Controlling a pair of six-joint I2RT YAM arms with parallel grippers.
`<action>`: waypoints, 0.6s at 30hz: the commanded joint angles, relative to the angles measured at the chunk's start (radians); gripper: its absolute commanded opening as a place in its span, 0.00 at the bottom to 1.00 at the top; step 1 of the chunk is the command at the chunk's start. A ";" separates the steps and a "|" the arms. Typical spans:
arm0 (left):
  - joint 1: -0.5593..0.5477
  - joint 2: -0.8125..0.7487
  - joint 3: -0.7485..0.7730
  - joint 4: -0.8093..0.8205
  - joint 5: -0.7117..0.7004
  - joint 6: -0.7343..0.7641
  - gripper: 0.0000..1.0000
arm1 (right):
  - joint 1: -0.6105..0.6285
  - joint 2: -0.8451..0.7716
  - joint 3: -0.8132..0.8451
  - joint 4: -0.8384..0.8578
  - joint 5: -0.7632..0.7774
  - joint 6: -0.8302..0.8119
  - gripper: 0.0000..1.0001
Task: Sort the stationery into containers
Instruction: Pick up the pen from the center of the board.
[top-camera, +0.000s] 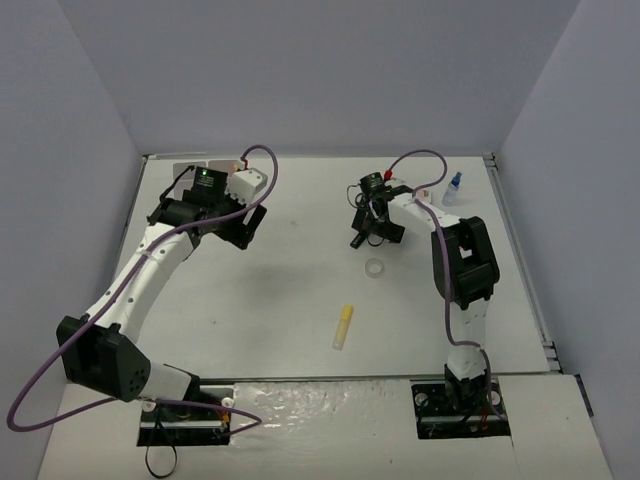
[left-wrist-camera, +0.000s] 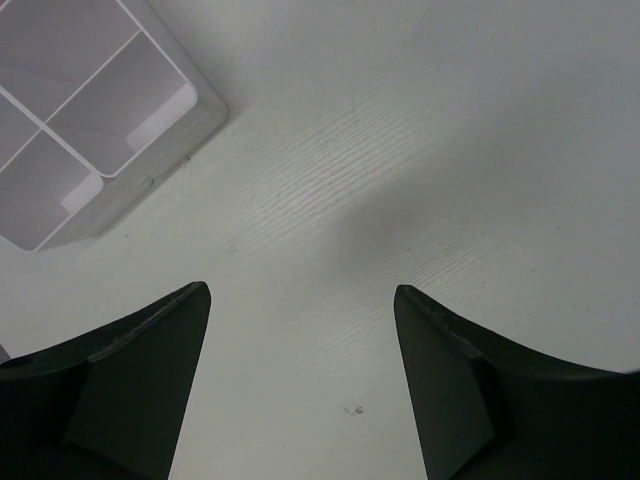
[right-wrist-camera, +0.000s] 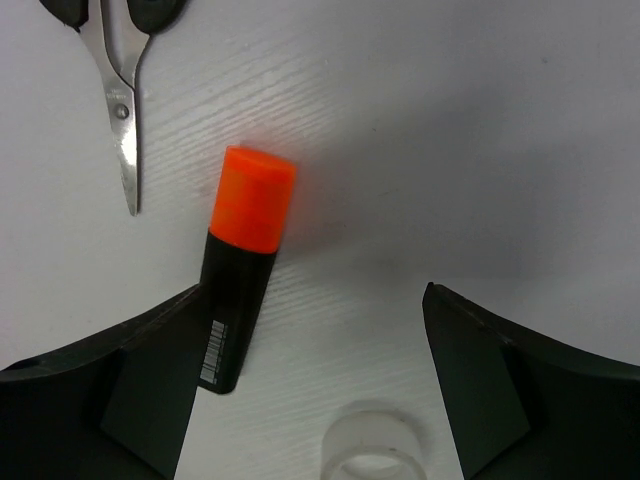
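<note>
Right gripper: jaws wide, nothing held, low over the orange-black marker, which lies flat close by one finger. Scissors sit just beyond the marker's cap, tape ring on the near side. Left gripper: wide, empty, tray corner just ahead. Yellow stick and blue-capped bottle lie well apart.

Dim, uneven light in all 3 views; soft shadow right of the orange-black marker.

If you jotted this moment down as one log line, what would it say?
left gripper: open, empty, near tray | right gripper: open, empty, above marker and tape ring | scissors: untouched
</note>
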 joint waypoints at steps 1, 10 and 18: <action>0.004 -0.023 0.032 0.049 -0.024 -0.007 0.71 | -0.014 0.049 0.075 0.003 0.035 0.013 0.79; 0.011 -0.024 0.026 0.054 -0.046 0.021 0.72 | -0.001 0.098 0.130 0.003 0.000 0.000 0.77; 0.013 -0.015 0.031 0.062 -0.050 0.020 0.72 | -0.005 0.126 0.131 0.003 -0.023 -0.014 0.30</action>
